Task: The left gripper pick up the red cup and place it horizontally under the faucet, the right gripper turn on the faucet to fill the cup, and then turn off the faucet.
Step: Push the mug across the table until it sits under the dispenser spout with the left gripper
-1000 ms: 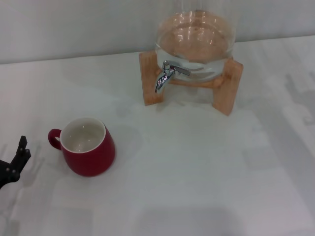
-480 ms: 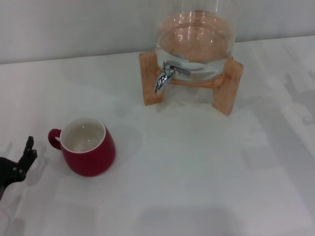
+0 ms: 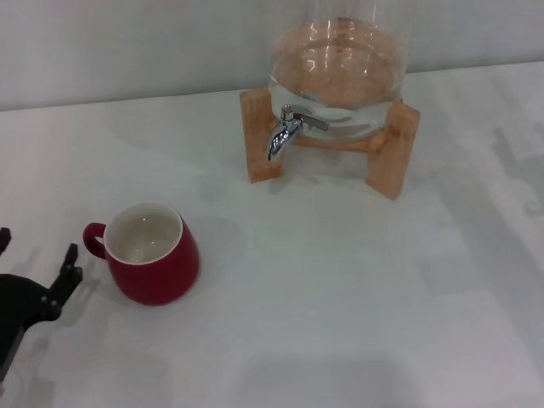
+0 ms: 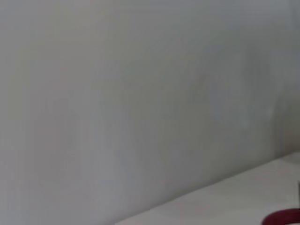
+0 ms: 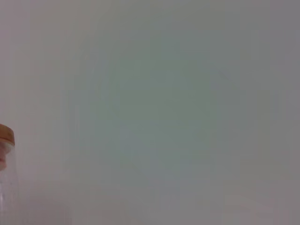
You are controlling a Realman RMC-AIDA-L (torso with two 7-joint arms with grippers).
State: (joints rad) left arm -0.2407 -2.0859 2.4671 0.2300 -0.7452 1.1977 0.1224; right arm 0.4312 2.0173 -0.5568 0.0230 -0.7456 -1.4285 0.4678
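Note:
The red cup (image 3: 151, 255) stands upright on the white table at the left, cream inside showing, its loop handle pointing left. My left gripper (image 3: 36, 251) is at the table's left edge, just left of the cup's handle, its two black fingers spread open and empty. A sliver of the cup's red rim shows in the left wrist view (image 4: 282, 217). The chrome faucet (image 3: 287, 129) juts from the clear glass jar (image 3: 337, 68) at the back centre, spout curved down, with nothing beneath it. My right gripper is out of view.
The jar rests on a wooden stand (image 3: 261, 144) with legs on both sides of the faucet. The white table (image 3: 340, 289) runs back to a pale wall. The right wrist view shows the jar's edge (image 5: 4, 168) against that wall.
My left gripper has moved right and a little toward the front, coming closer to the cup's handle. The cup and the faucet have not moved.

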